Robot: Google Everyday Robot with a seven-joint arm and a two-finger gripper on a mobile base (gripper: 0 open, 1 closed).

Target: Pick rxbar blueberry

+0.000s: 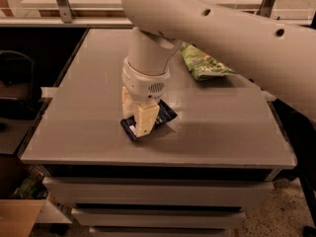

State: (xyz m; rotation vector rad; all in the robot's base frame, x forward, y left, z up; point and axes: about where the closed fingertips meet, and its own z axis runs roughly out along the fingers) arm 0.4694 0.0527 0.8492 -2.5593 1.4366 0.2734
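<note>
The rxbar blueberry (165, 114) is a flat dark navy wrapper with a small white label at its near-left end. It is held just above the grey table top (84, 107) near the front edge. My gripper (138, 113) points straight down over the bar. One cream finger (146, 120) stands in front of the bar and the other (127, 102) behind it, so the bar sits between them. The fingers cover the bar's middle. The fingertips are just above the table surface.
A crinkled green snack bag (201, 63) lies at the back right of the table, partly under my arm. The table's front edge (148, 158) is just below the bar, with drawers beneath. A cardboard box (17, 216) stands on the floor at lower left.
</note>
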